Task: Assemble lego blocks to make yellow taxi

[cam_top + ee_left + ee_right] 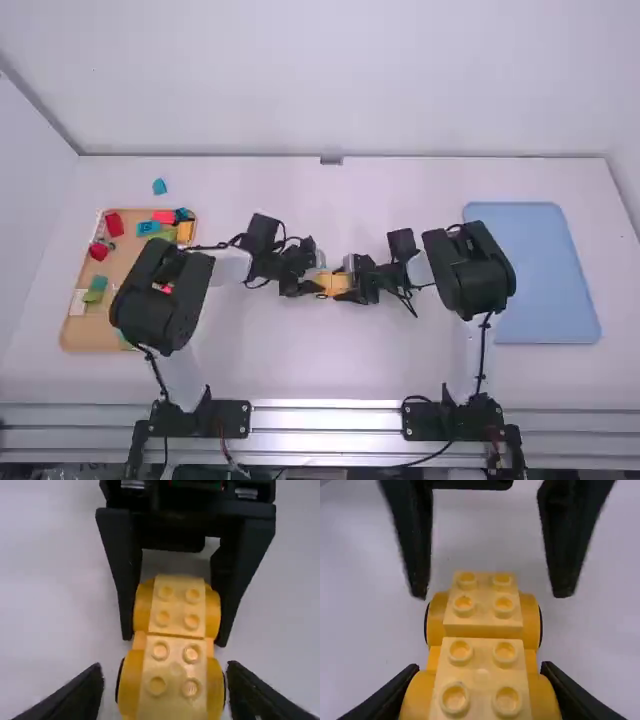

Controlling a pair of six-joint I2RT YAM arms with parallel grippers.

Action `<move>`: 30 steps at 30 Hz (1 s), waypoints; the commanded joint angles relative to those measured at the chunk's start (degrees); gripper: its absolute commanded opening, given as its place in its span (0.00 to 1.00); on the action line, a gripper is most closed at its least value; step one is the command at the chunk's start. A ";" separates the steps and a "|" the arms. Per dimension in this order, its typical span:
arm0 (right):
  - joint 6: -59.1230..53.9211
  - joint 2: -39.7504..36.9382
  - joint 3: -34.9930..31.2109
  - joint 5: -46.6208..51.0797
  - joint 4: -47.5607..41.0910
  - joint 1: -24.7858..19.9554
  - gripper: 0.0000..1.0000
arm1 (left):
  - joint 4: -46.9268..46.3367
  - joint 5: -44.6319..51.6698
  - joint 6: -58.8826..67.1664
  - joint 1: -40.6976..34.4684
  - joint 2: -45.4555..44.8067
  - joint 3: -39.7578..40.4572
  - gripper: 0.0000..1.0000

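One yellow studded assembly (pixel 333 284), over the middle of the white table (pixel 330 370), pinched in the right gripper (pixel 346 284); one left gripper (pixel 317 283), spread at the assembly's opposite end; to the right, one blue tray (pixel 540 270); to the left, one tan tray (pixel 90 335) of assorted bricks (pixel 113 224); beyond, one blue block (pixel 159 186).

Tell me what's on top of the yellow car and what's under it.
On top of the yellow car are two sets of four bare studs, with no block on them. Its underside faces away, so what is under it cannot be seen.
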 commanded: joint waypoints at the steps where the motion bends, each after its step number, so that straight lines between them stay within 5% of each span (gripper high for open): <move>1: 0.37 0.63 -0.26 1.01 -0.50 0.39 0.46 | -0.87 0.92 -0.50 0.68 -4.44 1.60 0.20; 2: 0.35 0.63 -0.26 0.98 -0.46 0.42 0.46 | -1.07 0.92 -0.50 0.44 -4.59 1.57 0.03; 24: 0.35 0.63 -0.26 1.01 -0.42 0.46 0.47 | -2.19 3.85 -0.20 -2.89 7.30 1.49 0.02; 30: 0.35 0.63 -0.26 0.98 -0.55 0.46 0.47 | -4.50 -3.67 -1.90 -2.78 8.68 1.49 0.02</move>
